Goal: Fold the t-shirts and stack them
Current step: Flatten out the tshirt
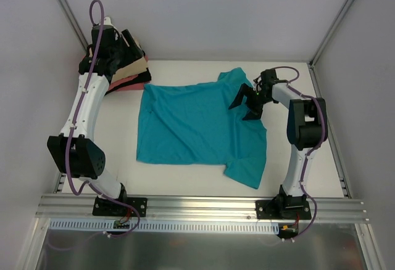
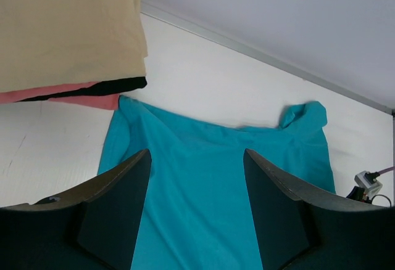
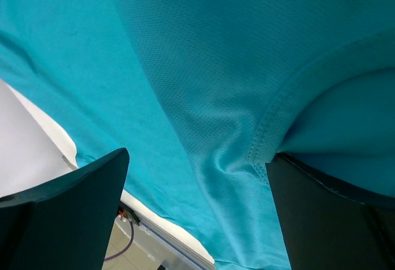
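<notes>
top external view: the teal t-shirt lay spread, wrinkled and unfolded, across the centre of the desk. one sleeve pointed to 12 o'clock and the other to 5 o'clock. at 10 o'clock a folded tan-beige t-shirt sat on a folded coral-pink t-shirt. the left fingers hovered over that stack. the right fingers stood over the teal cloth at its 3 o'clock side.

left wrist view: the left fingers were partly open and held nothing. the teal t-shirt showed below, through the gap between them. its 10 o'clock corner met the edge of the coral-pink t-shirt, either touching it or lying just beside it. the tan-beige t-shirt filled the 10 o'clock corner of this view.

right wrist view: the right fingers were fully spread, close above the teal cloth, with nothing gripped. a stitched hem and a bunched ridge of cloth lay between them.

hazards, as judged:
- closing on the bunched ridge could pinch more than one layer. cause: the cloth was gathered, not flat. result: a skewed fold.
- pulling the teal t-shirt toward 3 o'clock could drag the corner next to the stack and shift the stack.
- lowering the left fingers could push the folded t-shirts out of line. cause: they hovered directly over the stack.
- a one-sided lift could let the soft cloth sag and crease.
</notes>
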`<move>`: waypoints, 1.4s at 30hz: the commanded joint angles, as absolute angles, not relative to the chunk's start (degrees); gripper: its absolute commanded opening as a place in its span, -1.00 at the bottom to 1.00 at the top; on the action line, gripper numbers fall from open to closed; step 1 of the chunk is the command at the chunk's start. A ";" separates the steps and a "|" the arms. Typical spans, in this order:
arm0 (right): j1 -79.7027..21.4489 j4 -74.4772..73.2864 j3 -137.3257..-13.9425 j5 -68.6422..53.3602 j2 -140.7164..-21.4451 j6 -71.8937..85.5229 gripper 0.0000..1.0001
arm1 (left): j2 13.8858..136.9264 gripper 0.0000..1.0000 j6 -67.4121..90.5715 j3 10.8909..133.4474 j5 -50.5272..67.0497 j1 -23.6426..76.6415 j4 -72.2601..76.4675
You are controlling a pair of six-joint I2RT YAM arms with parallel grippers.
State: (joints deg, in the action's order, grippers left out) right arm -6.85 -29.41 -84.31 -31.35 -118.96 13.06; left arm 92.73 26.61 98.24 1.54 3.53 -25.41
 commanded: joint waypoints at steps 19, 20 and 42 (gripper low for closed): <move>9.75 -36.74 -77.79 -3.69 -105.47 8.61 0.99 | 91.93 0.28 25.58 102.83 5.97 3.69 -28.74; 10.02 -36.65 -77.17 -3.87 -105.12 8.61 0.99 | 92.02 0.28 25.49 102.83 6.15 3.69 -28.74; -2.10 -33.31 -91.93 -31.99 -111.52 17.67 0.99 | 94.66 0.30 26.81 98.97 10.20 3.69 -26.19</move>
State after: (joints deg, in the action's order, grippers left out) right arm -0.03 -34.35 -90.21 -25.50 -108.22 15.31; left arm 94.65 26.37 99.70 8.71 3.53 -27.79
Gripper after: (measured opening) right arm 0.993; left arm 0.647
